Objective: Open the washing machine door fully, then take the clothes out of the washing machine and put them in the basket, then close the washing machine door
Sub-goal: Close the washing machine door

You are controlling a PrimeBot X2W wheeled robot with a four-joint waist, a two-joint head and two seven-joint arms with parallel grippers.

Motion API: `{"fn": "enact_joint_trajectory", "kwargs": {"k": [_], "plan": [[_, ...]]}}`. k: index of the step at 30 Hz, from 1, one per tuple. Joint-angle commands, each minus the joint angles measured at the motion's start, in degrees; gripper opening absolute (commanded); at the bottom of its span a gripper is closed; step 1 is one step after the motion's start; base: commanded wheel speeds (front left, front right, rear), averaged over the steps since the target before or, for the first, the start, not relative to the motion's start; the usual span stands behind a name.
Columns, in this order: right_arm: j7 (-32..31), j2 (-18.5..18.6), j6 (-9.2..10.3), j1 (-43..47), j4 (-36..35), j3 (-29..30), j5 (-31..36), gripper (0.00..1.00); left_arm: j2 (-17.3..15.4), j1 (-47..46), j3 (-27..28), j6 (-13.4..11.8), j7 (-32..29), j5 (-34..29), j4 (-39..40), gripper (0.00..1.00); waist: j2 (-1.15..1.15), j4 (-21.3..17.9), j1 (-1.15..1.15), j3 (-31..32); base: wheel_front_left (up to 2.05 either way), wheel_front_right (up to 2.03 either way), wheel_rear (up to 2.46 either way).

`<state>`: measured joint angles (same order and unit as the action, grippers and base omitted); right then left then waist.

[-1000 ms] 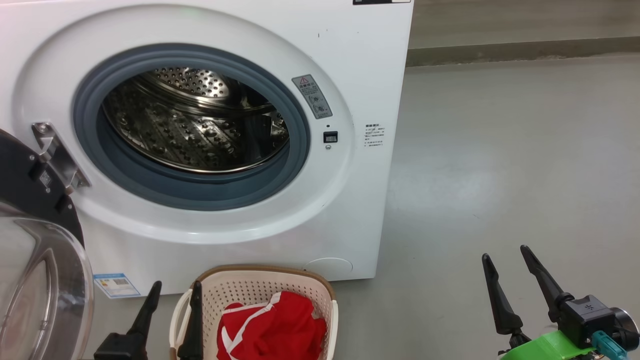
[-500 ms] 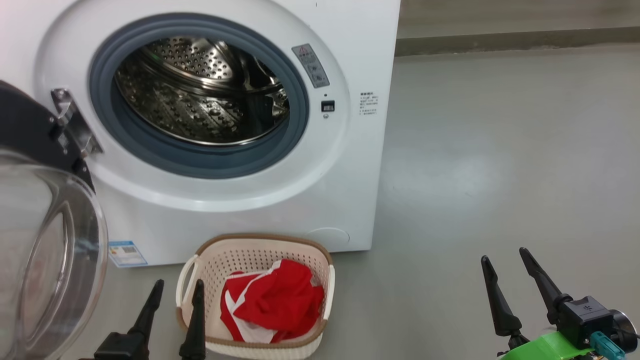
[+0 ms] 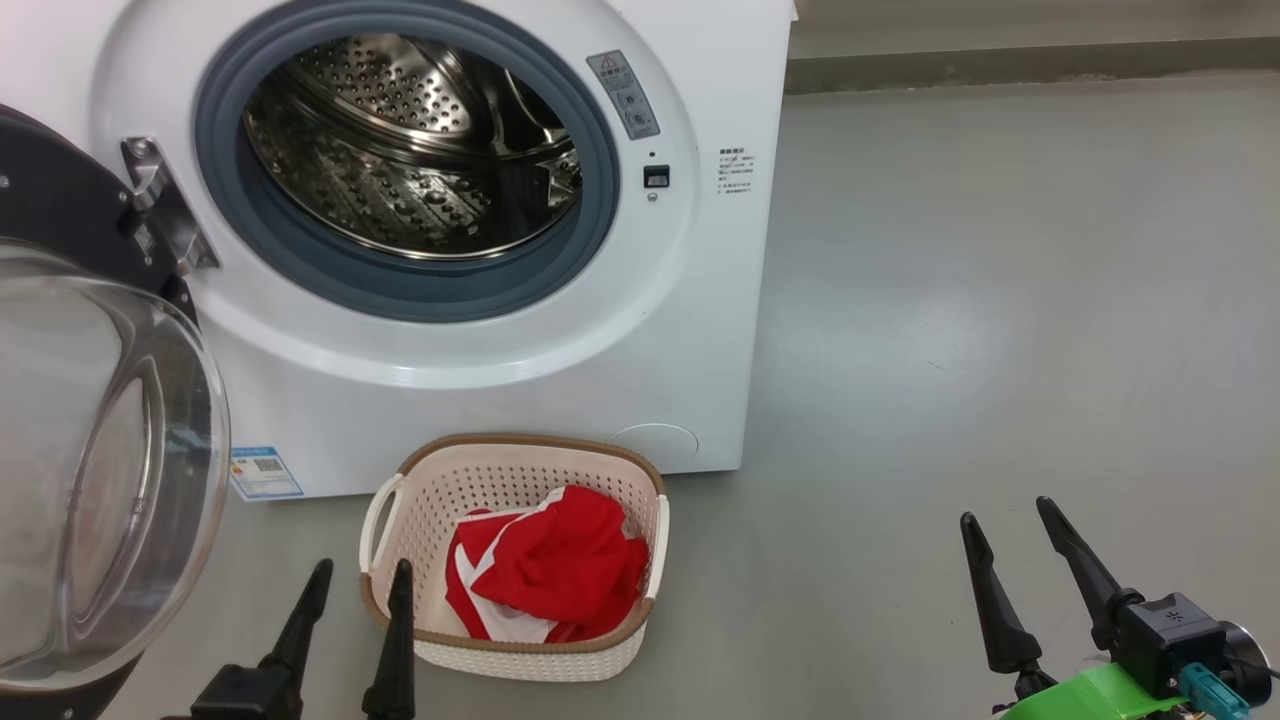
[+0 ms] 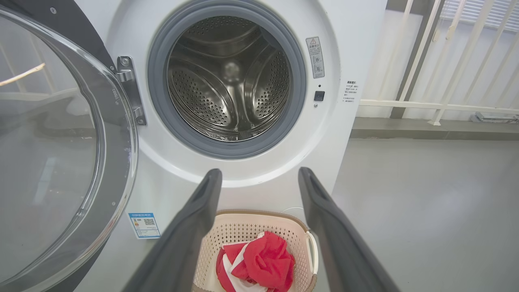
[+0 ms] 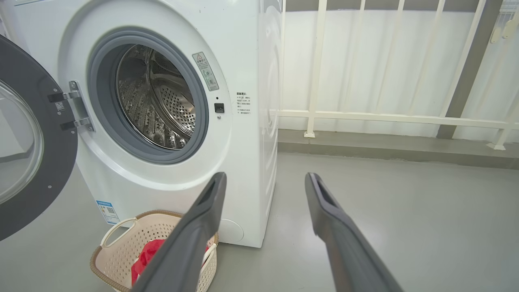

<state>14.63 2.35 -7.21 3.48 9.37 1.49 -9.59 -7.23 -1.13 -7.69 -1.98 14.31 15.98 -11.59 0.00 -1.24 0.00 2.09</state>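
I saw the left gripper [image 3: 362, 568] and right gripper [image 3: 1006, 512] both spread wide, holding nothing. The clothes [image 3: 545, 575] lay in the basket [image 3: 520, 443], and the washing machine door [image 3: 100, 450] stood open.

Grey floor [image 3: 1000, 300]: washing machine [image 3: 690, 330], basket [image 3: 520, 662].

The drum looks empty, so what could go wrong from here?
The big round black glass-windowed door hangs wide open. When pushing it shut, the open left hand might slide off its glossy curve. That hand also sits beside the cream perforated plastic basket holding the red clothes, so it may nudge the basket.
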Motion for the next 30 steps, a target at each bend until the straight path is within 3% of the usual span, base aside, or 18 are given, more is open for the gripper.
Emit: {"fn": "enact_joint_trajectory", "kwargs": {"k": [1, 11, 30], "plan": [[0.37, 0.54, -0.28, -1.49, -1.29, -1.11, -0.46, 1.00, -0.47, -1.51, 1.75, -0.36, 0.69, 0.20, 1.57, 1.00, 0.00, 0.07, 0.00, -0.07, 0.00, 0.00, 0.00], [0.37, 0.54, -0.28, -1.62, -1.84, -0.91, -0.22, 1.00, -0.01, -2.06, 2.86, -2.31, 0.69, 0.35, 2.83, 1.00, 0.00, 2.20, 0.00, -0.76, 0.00, 0.00, 0.00], [0.37, 0.53, -0.28, -3.79, -2.63, -3.70, -0.24, 1.00, -0.35, -0.84, 3.33, -6.46, -1.46, -0.49, 9.92, 1.00, 0.00, 14.88, 0.00, -1.98, 0.00, 0.00, 0.00]]}}
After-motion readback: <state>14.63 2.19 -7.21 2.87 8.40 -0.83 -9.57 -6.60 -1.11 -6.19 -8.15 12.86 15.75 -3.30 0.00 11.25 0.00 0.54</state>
